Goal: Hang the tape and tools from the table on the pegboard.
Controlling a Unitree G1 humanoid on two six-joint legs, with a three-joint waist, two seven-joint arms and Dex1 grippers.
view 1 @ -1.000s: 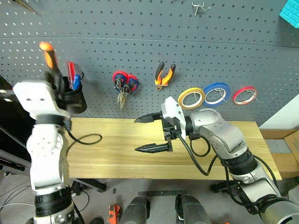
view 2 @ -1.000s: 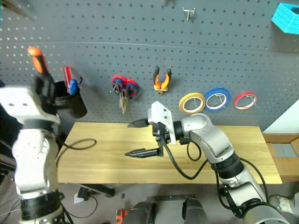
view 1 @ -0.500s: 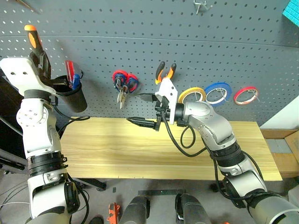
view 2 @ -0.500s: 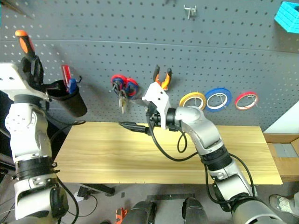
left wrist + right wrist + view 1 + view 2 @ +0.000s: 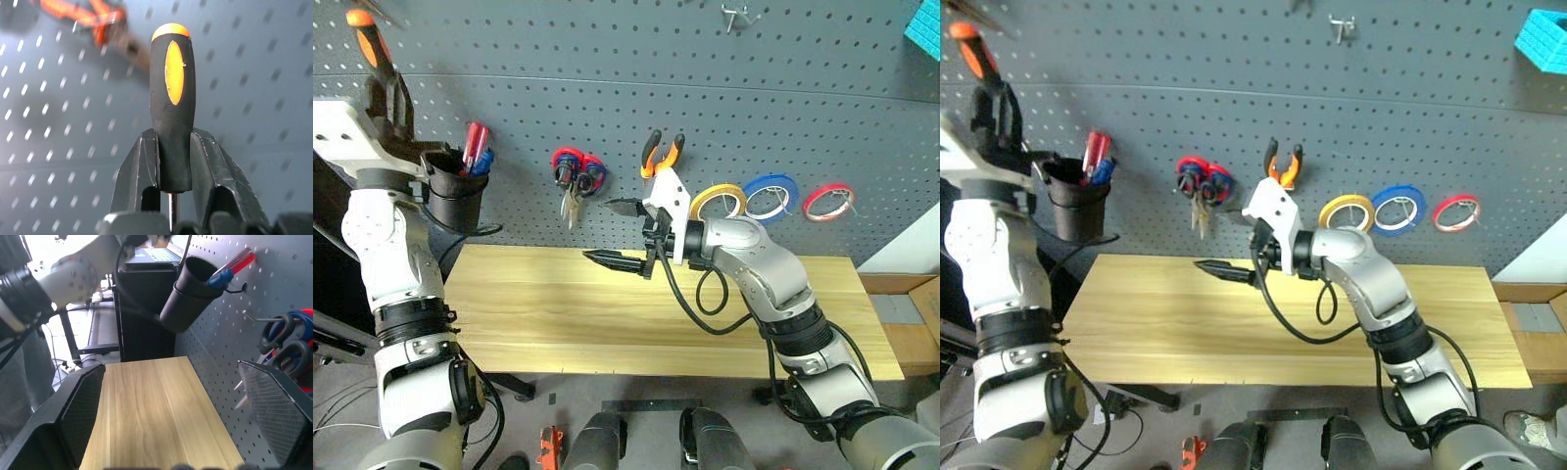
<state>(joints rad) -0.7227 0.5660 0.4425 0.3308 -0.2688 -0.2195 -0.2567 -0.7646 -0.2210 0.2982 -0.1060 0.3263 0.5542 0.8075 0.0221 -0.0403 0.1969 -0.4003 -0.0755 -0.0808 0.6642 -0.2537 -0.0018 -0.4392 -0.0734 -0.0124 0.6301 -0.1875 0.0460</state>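
The left gripper [image 5: 168, 164] is clamped on the screwdriver [image 5: 170, 93], both fingers gripping the lower end of the orange-and-black handle, with the thin steel shaft running down between them. In the left eye view this sits at the upper left of the frame, handle tip up, close in front of the pegboard [image 5: 607, 108] and above the black cup [image 5: 453, 191] hung there.

Handling, as a judgement: the screwdriver is light and rigid; the rubbery handle should resist slipping, whereas the slim shaft would pivot if pinched. Hold at the handle, as now.

The right gripper [image 5: 619, 233] stands wide and empty at frame centre, above the bare table [image 5: 568, 323]. Pliers [image 5: 661, 157] and yellow tape [image 5: 716, 202] already hang on the pegboard.
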